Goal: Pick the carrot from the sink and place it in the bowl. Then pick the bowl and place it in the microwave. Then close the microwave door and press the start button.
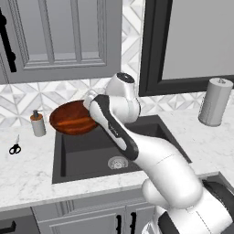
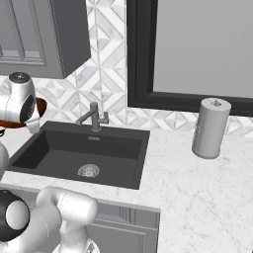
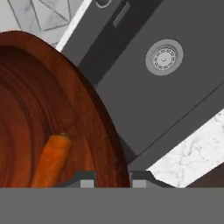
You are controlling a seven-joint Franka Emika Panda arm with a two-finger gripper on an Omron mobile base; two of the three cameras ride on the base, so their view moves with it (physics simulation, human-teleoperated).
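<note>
Hand view: bowl [image 3: 48,109] fills the left side, reddish-brown wood, with the carrot [image 3: 52,159] lying inside it near the lower edge. Tool [image 3: 113,180] sits at the bowl rim, one fingertip [image 3: 87,178] on the inner side and the other on the outer side, jaws narrowed onto the rim wall, so it has hold of the bowl. Behind the rim is the sink [image 3: 183,100], dark grey, with its round silver drain [image 3: 164,57], and a strip of marble desk [image 3: 192,153] at lower right.

Left base view: bowl [image 1: 73,119] is tilted and raised over the back left corner of the sink [image 1: 87,155], partly over the desk [image 1: 27,169]. White arm [image 1: 137,146] reaches from lower right to the bowl's right edge. Soap bottle [image 1: 38,123] stands just left of the bowl, scissors [image 1: 15,147] lie further left on the desk. Paper towel roll [image 1: 215,101] stands at far right.

Right base view: bowl's edge [image 2: 40,107] peeks out behind the arm at left. Faucet [image 2: 94,117] stands behind the sink [image 2: 99,148]; paper towel roll [image 2: 211,127] is well to the right.
</note>
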